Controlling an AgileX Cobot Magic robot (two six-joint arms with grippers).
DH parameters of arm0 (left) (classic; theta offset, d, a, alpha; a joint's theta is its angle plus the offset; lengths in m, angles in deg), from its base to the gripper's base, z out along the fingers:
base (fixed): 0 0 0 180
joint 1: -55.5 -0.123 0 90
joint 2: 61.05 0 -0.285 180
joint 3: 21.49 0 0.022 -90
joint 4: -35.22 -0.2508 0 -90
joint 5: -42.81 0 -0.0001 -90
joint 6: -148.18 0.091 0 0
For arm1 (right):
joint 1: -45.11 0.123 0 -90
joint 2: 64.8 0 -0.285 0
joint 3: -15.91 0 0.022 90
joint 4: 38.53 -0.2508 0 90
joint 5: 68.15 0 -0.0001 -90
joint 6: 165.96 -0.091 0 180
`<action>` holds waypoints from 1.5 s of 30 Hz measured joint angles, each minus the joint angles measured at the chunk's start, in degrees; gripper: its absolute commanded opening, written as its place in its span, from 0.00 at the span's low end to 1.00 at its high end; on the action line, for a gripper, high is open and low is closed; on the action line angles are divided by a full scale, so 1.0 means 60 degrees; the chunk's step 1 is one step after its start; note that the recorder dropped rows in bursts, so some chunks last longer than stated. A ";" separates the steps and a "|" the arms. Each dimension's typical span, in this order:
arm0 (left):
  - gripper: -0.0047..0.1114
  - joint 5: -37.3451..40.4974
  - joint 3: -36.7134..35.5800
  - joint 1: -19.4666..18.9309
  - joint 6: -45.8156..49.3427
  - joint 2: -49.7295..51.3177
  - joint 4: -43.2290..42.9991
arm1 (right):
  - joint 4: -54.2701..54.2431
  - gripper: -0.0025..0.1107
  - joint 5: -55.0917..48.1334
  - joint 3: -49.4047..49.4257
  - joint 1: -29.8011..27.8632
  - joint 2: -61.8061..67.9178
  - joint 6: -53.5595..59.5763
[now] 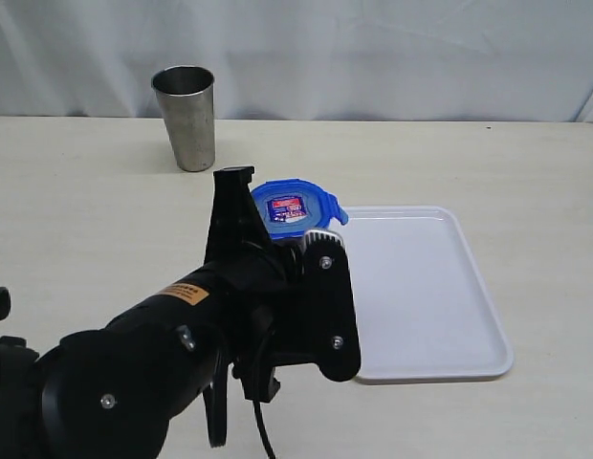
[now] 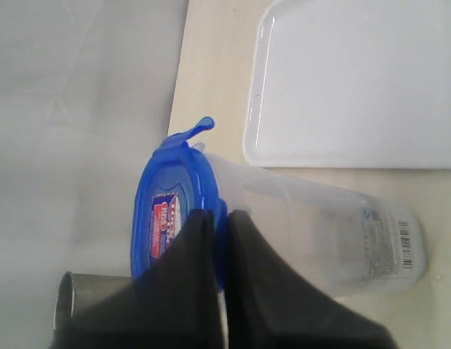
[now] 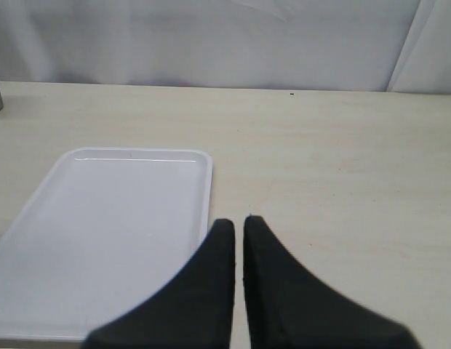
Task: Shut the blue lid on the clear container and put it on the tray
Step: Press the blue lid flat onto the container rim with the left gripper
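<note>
Blue plastic draws the eye: the blue lid (image 1: 289, 207) sits on the mouth of the clear container (image 2: 313, 233), with its red-and-white sticker (image 2: 166, 225) facing up. One snap flap (image 2: 200, 128) sticks out from the lid on the side toward the tray (image 1: 421, 287). Whether the other flaps are pressed down cannot be told.

The container stands upright on the table (image 1: 86, 210), just beside the tray's long edge and not on it. A white barcode label (image 2: 389, 243) shows near its base. In the exterior view the black left arm (image 1: 163, 354) covers the container's body, so only the lid shows above it.

The left jaws are pinched together on the lid's rim, with a thin strip of blue between the two black fingers (image 2: 189, 276).

The right jaws are pressed together and hold nothing. They hang over bare table next to the tray, which lies flat and white with nothing on it.

A grey steel cup (image 1: 186, 115) stands upright farther back on the table, well apart from the tray and in front of a white curtain (image 1: 392, 48).
</note>
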 measured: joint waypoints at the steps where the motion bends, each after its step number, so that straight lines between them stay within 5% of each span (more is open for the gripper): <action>1: 0.04 0.0000 0.0000 0.0000 0.0000 0.0000 0.0088 | 0.0000 0.06 0.0000 0.0000 0.0000 0.0000 0.0000; 31: 0.05 0.0052 0.0000 0.0000 0.0000 0.0000 0.0293 | 0.0000 0.06 0.0000 0.0000 0.0000 0.0000 0.0000; 45: 0.54 0.0134 0.0000 0.0000 0.0000 0.0000 0.0359 | 0.0000 0.06 0.0000 0.0000 0.0000 0.0000 0.0000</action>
